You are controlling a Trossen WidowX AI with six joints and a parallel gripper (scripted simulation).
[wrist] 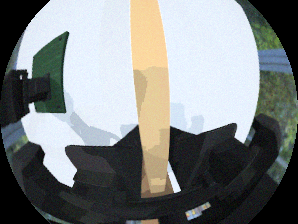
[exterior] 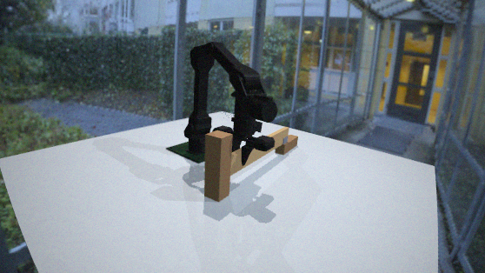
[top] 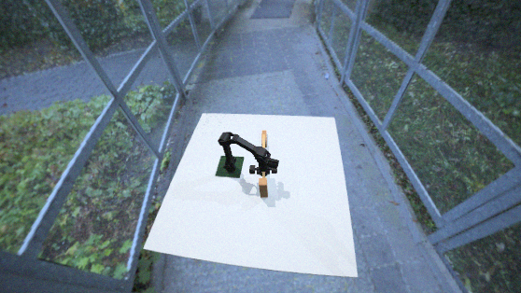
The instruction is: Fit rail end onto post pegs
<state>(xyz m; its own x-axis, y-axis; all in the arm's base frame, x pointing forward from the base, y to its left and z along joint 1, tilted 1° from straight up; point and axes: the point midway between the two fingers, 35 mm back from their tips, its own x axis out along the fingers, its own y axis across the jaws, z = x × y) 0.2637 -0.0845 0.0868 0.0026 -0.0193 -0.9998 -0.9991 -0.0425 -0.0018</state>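
Note:
The rail (top: 264, 136) (exterior: 262, 152) (wrist: 150, 40) runs from the footboard block (exterior: 287, 147) towards the upright wooden post (top: 263, 188) (exterior: 217, 167). My gripper (top: 263, 172) (exterior: 242, 157) (wrist: 149, 126) is shut on the rail near its post end, one finger on each side. That end is held above the table and the rail looks about level in the exterior view. The far end stands at the bracket (exterior: 285, 140) on the block. The rail end is right behind the post in the exterior view. Pegs and holes are hidden, and I cannot tell whether end and post touch.
The arm's base stands on a dark green plate (top: 223, 171) (exterior: 176, 149) (wrist: 51, 75) to the left of the rail. The arm reaches over from it to the rail. The white table top (top: 299, 233) (exterior: 130, 235) lies under everything, with shadows of the arm and gripper around the post.

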